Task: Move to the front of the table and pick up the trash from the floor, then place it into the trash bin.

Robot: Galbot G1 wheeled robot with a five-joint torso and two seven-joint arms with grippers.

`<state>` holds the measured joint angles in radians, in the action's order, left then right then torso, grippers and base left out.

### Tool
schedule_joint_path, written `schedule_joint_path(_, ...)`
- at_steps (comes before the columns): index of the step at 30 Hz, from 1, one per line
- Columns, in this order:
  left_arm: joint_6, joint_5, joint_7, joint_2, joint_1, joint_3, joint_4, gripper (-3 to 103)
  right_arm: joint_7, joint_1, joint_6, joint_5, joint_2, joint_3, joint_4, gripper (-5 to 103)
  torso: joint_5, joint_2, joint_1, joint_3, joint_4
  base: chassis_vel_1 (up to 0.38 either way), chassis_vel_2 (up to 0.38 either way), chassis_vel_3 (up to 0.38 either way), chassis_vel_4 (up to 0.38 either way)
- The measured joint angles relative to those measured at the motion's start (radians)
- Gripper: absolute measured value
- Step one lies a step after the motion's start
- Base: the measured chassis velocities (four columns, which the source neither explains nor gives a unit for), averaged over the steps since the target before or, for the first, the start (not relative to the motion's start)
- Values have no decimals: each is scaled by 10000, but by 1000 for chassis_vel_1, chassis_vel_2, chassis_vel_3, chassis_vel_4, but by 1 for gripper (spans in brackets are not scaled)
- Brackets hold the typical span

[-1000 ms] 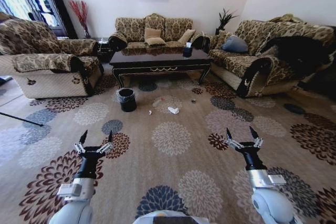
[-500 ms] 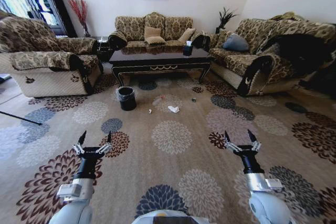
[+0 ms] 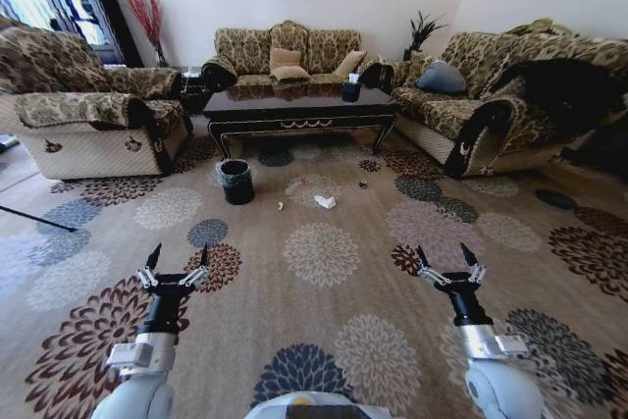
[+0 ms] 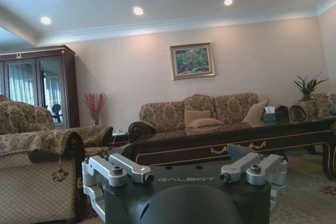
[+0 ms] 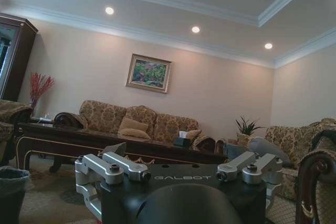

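The left pincer (image 3: 179, 260) hangs low over the flowered carpet (image 3: 324, 301) with its two pointed fingers spread wide and nothing between them. The right pincer (image 3: 440, 257) hangs level with it on the other side, fingers spread just as wide and equally bare.

Well ahead of both, on the carpet, lies the trash: a crumpled white paper wad (image 3: 324, 202), a clear plastic bottle (image 3: 293, 186) lying on its side with its cap end toward the table, a tiny white scrap (image 3: 281, 206) and a tiny dark round piece (image 3: 362, 184).

The trash bin (image 3: 235, 182), a small round black bucket with a thin pale liner folded over its rim, stands upright just left of the litter. Behind it runs the table (image 3: 299, 111), long, low, glossy dark wood with gold scroll trim and curved legs.
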<state>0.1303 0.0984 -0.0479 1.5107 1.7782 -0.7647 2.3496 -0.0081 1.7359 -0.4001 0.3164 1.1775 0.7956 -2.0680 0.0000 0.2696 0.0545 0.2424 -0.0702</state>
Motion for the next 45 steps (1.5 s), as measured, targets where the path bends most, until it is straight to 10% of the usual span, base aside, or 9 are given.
schedule_joint_path(45, 177, -79, -39, 70, 52, 86, -145, 100, -554, 58, -923, 473, 340, 51, -241, 100, 0, -1758, -407, -1351, 0, 0, 0, 0, 0)
